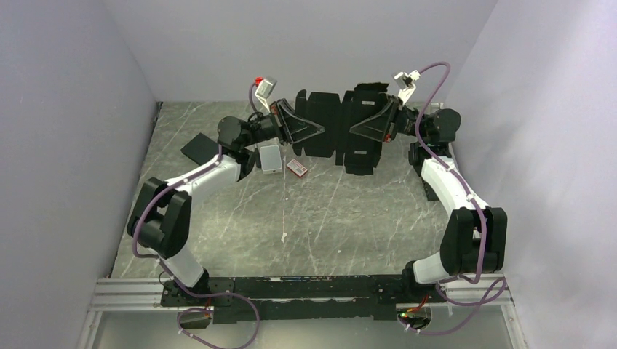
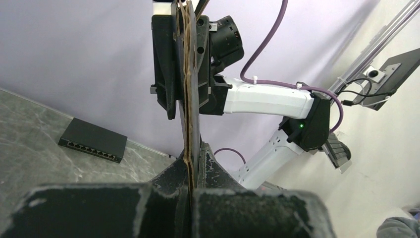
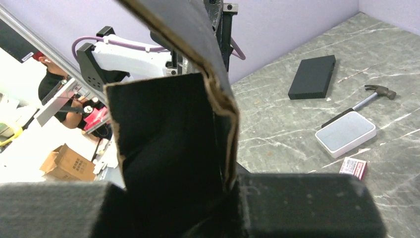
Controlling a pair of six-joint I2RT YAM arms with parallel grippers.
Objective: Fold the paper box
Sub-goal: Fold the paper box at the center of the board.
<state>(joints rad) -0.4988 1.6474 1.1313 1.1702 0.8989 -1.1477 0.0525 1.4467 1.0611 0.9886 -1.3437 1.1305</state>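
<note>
Top: the box (image 1: 338,127) hangs unfolded above the desk (image 1: 327,218), held at both ends. Left wrist: the left gripper (image 2: 190,186) is clamped thin on its edge, and a pull from the far side may tear it. Right wrist: the right gripper (image 3: 230,186) pinches a bent flap (image 3: 163,129), which could slip or crease wrongly

A robotics lab is indicated. The marble-patterned table (image 1: 327,225) is enclosed on three sides by plain pale panels (image 1: 73,109), and an aluminium rail (image 1: 131,291) carrying two cabled robot arms (image 1: 211,174) is bolted along its near edge. Beyond the table, cardboard cartons (image 3: 67,161), a person (image 3: 49,82) and a bracket-mounted screen (image 2: 396,69) are seen.
</note>
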